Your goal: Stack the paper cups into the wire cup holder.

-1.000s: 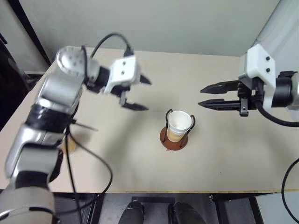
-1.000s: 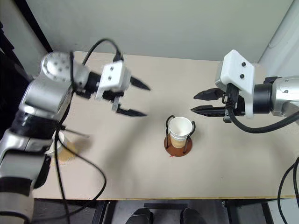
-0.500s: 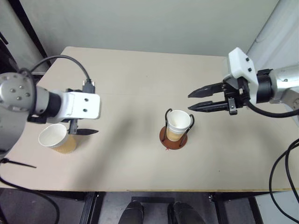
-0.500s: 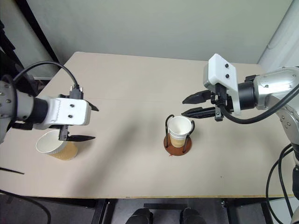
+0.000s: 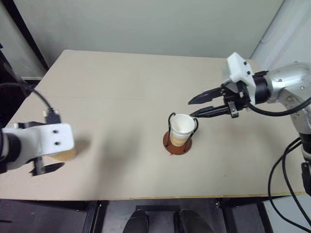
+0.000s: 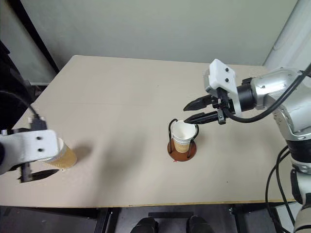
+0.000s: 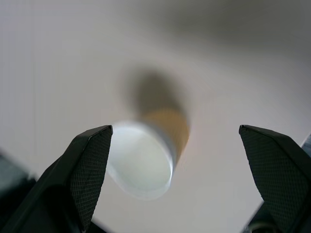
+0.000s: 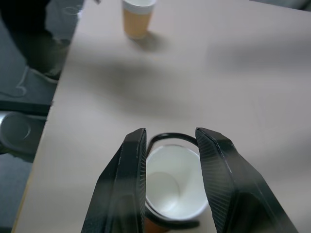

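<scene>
While one paper cup (image 6: 185, 135) sits nested in the wire cup holder (image 6: 181, 148) mid-bench, a loose cup (image 7: 148, 153) stands upright near the bench's (image 6: 121, 107) left edge. Left gripper (image 7: 175, 170): jaws wide, straddling it, not touching. Right gripper (image 6: 190, 111): jaws narrow, empty, just above the holder. Advice: centre the cup between the jaws, lower below the rim, close gently so the paper wall doesn't crush.

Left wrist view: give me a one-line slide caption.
Open left gripper poised over a loose paper cup standing on the table.
</scene>
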